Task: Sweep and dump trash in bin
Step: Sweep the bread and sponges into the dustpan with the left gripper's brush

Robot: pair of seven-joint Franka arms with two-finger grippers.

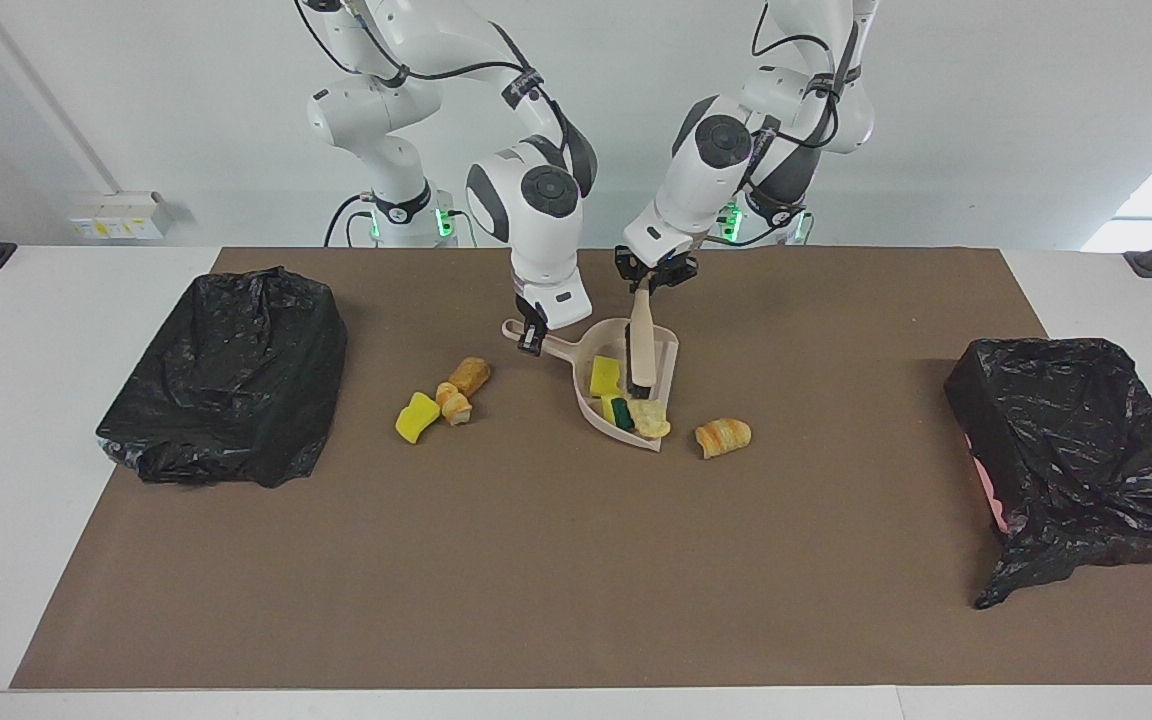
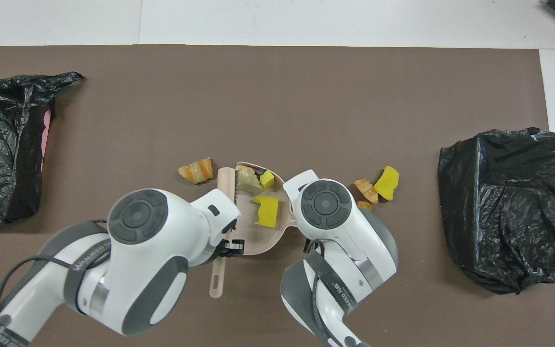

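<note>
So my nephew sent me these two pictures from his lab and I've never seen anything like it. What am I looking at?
Two white robot arms work at a table covered with a brown mat. One picture faces them from across the table; the other looks down from above them. The right gripper is shut on the handle of a beige plastic dustpan. The left gripper is shut on a beige brush whose head is in the pan. Yellow sponge chunks and a bread piece lie in the pan; one pastry piece lies just beside it, and three more scraps lie toward the right arm's end. A black-bagged bin sits at each end.
</note>
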